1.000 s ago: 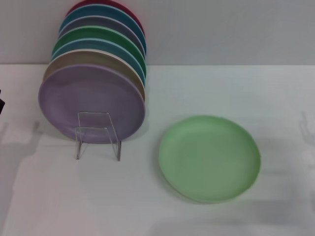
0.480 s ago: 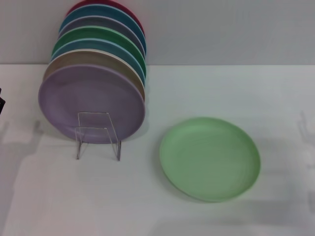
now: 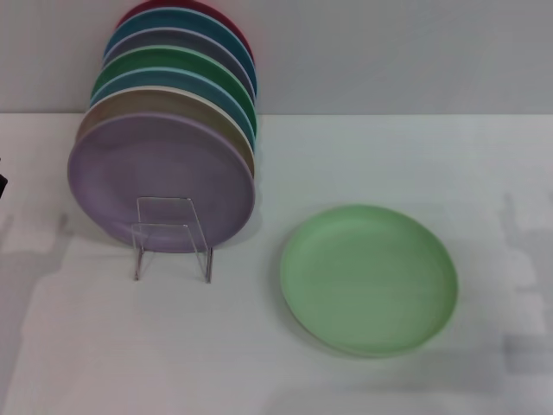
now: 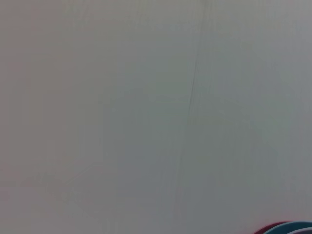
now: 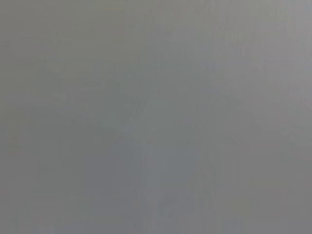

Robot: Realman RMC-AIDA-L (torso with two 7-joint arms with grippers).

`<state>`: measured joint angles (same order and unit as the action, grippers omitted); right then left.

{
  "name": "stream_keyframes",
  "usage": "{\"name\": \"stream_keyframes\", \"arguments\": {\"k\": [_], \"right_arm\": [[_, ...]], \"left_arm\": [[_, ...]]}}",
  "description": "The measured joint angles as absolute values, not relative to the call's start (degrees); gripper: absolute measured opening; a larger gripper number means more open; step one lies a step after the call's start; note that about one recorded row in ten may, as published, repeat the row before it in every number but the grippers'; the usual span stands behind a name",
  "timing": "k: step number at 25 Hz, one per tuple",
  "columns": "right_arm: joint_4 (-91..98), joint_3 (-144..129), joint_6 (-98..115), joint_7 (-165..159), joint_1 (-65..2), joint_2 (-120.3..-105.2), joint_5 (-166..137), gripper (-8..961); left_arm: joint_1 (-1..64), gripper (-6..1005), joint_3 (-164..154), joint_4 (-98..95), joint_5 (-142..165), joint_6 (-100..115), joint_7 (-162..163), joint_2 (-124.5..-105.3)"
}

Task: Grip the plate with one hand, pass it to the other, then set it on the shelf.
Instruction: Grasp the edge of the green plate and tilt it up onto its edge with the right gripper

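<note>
The pale mint-green plate (image 3: 368, 278) lies flat on the white table (image 3: 363, 164), right of centre in the head view. The clear wire shelf (image 3: 171, 237) stands at the left, with its small front loop toward me. It holds several upright plates, a lilac one (image 3: 160, 177) in front. Neither gripper shows in any view. Only a dark sliver of the left arm (image 3: 3, 181) touches the head view's left edge. The right wrist view shows only a plain grey surface. The left wrist view shows a plain wall and plate rims (image 4: 287, 228) in a corner.
Behind the lilac plate stand tan, blue, emerald-green (image 3: 173, 65), grey-purple, teal and red plates. A grey wall (image 3: 389, 52) closes the table's far side. Faint shadows lie on the table at the right (image 3: 527, 233) and at the left edge.
The shadows on the table at the right have shifted inward and grown. The plate and the shelf have not moved.
</note>
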<state>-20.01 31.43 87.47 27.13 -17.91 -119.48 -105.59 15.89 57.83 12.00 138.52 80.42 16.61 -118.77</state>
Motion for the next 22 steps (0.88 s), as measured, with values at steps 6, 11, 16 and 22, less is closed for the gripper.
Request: {"name": "stream_keyframes", "arguments": {"k": [6,11,16,22], "right_arm": [[-28.57,35.0,79.22,28.66,-18.13,-118.68,-105.12,683],[-41.78,42.43,65.12,36.92,-16.89,-117.43,-105.33,684],[-54.07,53.14,48.93,47.42,-13.86,-117.58,-105.33,685],[-63.39,69.62,19.16,56.33,-11.43,-119.08,-104.92,684]], "left_arm": [[15.97,813,57.83,11.87,138.51,80.42,16.61,-118.73],[16.07,813,57.83,11.7,138.51,80.04,16.61,-118.6],[16.63,813,57.95,11.61,138.51,78.71,16.56,-118.57],[17.54,812,59.07,11.21,138.51,77.09,16.53,-118.56]]}}
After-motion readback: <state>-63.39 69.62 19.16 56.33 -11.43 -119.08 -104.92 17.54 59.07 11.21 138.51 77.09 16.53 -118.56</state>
